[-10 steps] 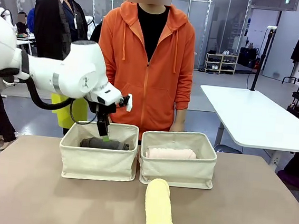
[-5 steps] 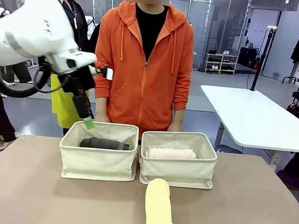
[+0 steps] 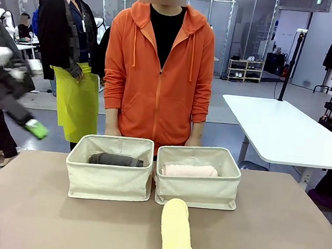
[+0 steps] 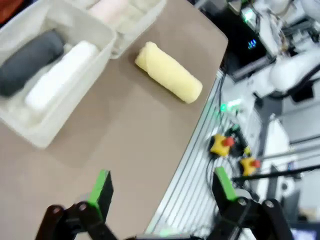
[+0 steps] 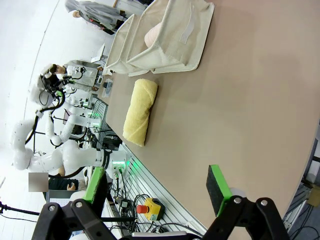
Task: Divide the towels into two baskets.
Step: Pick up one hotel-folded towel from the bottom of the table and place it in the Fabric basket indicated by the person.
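Observation:
Two cream canvas baskets stand side by side at the far middle of the table. In the left basket (image 3: 108,178) lies a dark grey towel (image 3: 115,159); the left wrist view shows it (image 4: 30,62) beside a white towel (image 4: 60,75) in that basket (image 4: 75,100). The right basket (image 3: 198,186) holds a pale pink towel (image 3: 189,170). A pale yellow towel (image 3: 177,231) lies on the table in front of the right basket. My left gripper (image 3: 35,128) is blurred at the left edge, beyond the table, and open (image 4: 162,187). My right gripper (image 5: 156,189) is open and empty, hovering off the yellow towel (image 5: 140,112).
A person in an orange hoodie (image 3: 162,71) stands close behind the baskets, hands down at the sides. A white table (image 3: 277,132) stands off to the back right. The brown tabletop (image 3: 39,218) is bare to the left and right of the yellow towel.
My left gripper has risen from over the left basket and swung away to the left edge of the front view, empty. The towels and baskets have not moved.

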Robot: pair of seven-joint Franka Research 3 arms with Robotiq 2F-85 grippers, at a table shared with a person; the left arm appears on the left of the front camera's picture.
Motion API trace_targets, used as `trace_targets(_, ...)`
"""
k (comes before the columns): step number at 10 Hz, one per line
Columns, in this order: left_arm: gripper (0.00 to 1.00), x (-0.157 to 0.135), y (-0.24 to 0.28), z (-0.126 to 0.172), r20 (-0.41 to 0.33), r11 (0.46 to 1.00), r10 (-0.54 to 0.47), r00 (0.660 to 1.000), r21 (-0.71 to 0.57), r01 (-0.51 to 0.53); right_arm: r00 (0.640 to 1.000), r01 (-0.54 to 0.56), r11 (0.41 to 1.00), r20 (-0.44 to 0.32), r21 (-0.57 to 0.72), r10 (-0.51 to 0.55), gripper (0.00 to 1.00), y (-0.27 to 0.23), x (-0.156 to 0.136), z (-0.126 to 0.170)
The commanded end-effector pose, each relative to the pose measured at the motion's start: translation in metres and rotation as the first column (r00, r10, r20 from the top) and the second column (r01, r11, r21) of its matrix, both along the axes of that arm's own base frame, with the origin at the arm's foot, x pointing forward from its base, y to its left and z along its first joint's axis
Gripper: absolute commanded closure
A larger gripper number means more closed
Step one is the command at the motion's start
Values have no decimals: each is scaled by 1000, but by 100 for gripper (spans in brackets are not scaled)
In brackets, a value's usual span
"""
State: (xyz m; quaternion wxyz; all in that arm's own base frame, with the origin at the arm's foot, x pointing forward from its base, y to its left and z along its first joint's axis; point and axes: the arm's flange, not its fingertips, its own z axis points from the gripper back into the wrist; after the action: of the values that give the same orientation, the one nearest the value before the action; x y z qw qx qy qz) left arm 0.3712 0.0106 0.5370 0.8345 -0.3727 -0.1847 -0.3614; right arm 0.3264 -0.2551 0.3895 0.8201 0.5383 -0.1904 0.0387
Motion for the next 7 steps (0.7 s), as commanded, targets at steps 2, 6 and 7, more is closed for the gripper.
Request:
trace_targets(2, 0, -66, 114, -34, -98, 910, 267, 959, -301, -284, 1000, -14, 1000, 5, -7, 14, 0, 0, -1, 2)
trace_targets(6, 0, -100, 183, -114, -274, 787, 368, 889, -418, -454, 1000, -14, 1000, 5, -7, 14, 0, 0, -1, 2)
trace_targets(7, 0, -107, 191, -124, -303, 764, 401, 864, -410, -498, 1000, -14, 1000, 5, -7, 14, 0, 0, -1, 2)
